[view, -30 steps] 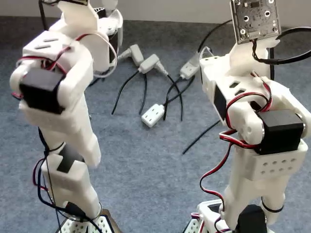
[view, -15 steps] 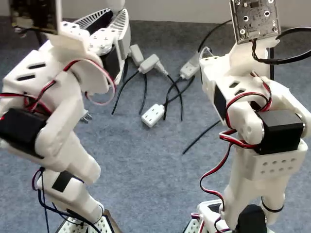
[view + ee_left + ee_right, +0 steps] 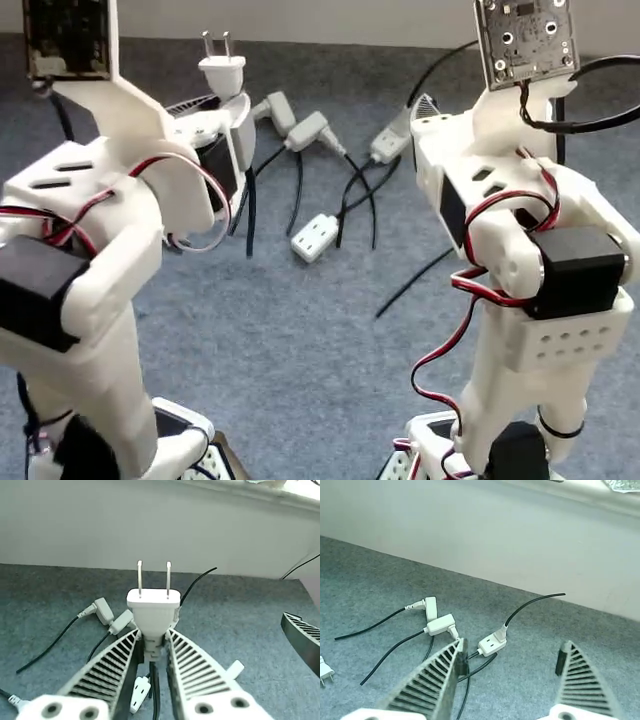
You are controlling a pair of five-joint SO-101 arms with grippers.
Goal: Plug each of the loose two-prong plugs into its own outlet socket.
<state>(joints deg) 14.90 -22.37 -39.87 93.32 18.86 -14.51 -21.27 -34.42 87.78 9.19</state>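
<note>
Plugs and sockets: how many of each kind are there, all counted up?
Pronged plugs: 2 (one in the left tool, one loose)
Outlet sockets: at least 3
Angled cord ends, kind unclear: 2
Total: at least 7

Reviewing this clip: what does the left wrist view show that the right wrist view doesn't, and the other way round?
Left wrist view: the left hand is shut on a white two-prong plug, prongs pointing away from the fingers, with a white outlet block lying on the carpet beneath. Right wrist view: the right hand is open and holds nothing, and a loose plug lies on the carpet. Both: the two pale connectors on black cords, the grey carpet and the white wall.
</note>
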